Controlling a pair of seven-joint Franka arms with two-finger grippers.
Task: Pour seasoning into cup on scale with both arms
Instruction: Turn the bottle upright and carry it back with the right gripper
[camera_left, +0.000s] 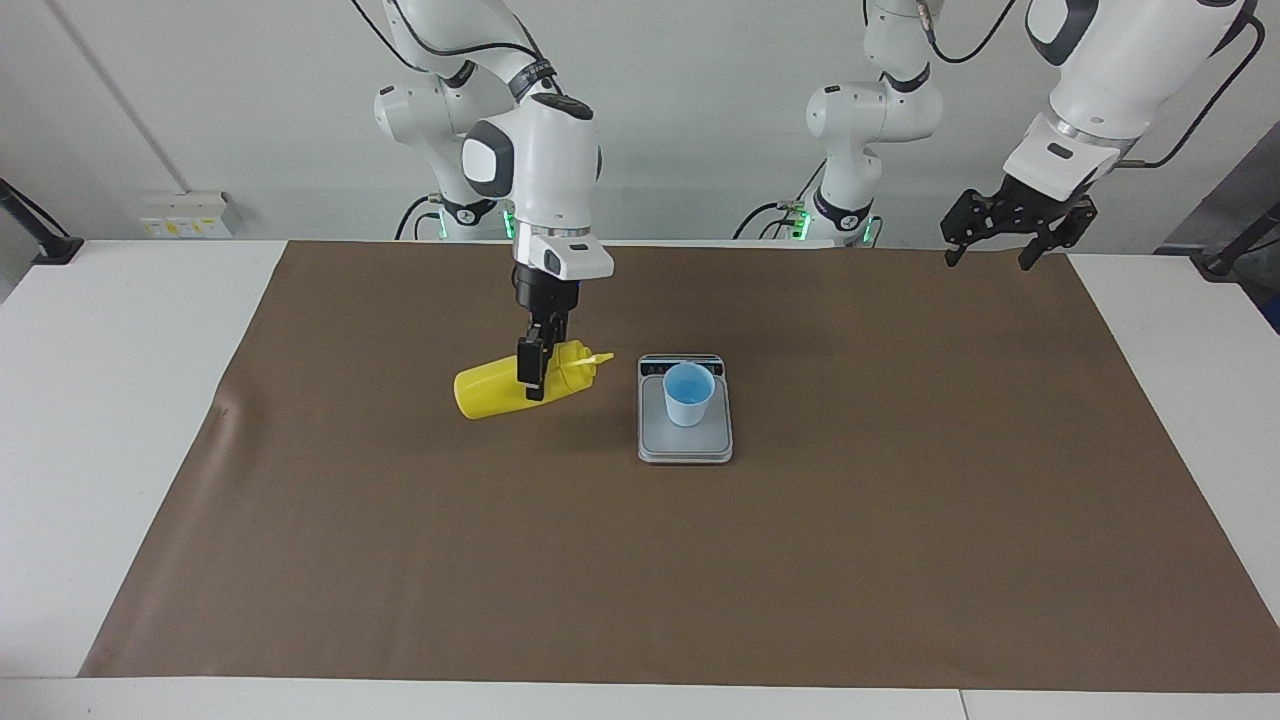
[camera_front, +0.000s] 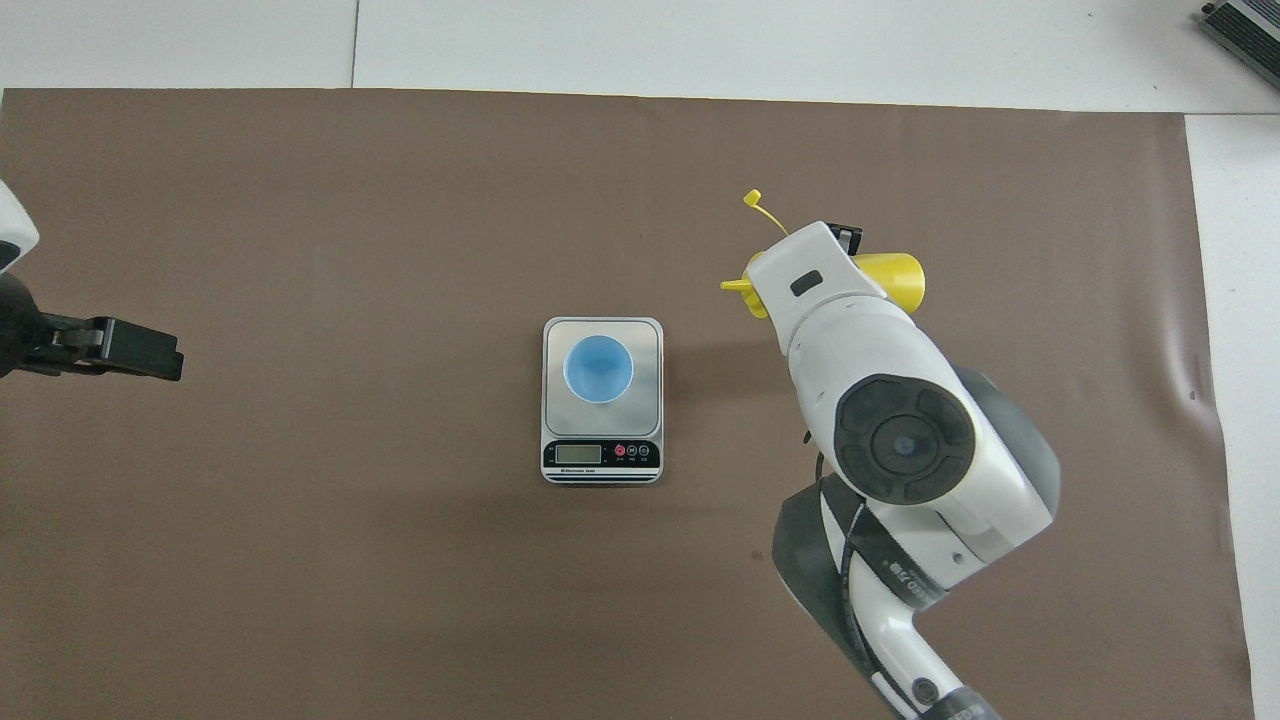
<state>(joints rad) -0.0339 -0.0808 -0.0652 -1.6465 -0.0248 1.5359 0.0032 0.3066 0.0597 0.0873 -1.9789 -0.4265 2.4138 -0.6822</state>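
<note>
My right gripper (camera_left: 535, 377) is shut on the seasoning (camera_left: 490, 392), a yellow squeeze bottle held on its side well above the mat. Its nozzle (camera_left: 600, 357) points at the scale, a short gap away. In the overhead view my right arm hides most of the seasoning (camera_front: 893, 280); the nozzle (camera_front: 735, 288) and the cap strap (camera_front: 762, 208) stick out. The light blue cup (camera_left: 688, 393) (camera_front: 598, 368) stands upright on the silver scale (camera_left: 685, 445) (camera_front: 648, 345). My left gripper (camera_left: 984, 238) (camera_front: 120, 348) hangs open and holds nothing, over the mat's edge at the left arm's end.
A brown mat (camera_left: 900, 550) covers most of the white table (camera_left: 120, 400). The scale's display strip (camera_front: 600, 455) faces the robots. A grey device (camera_front: 1245, 25) sits at the table's corner farthest from the robots, at the right arm's end.
</note>
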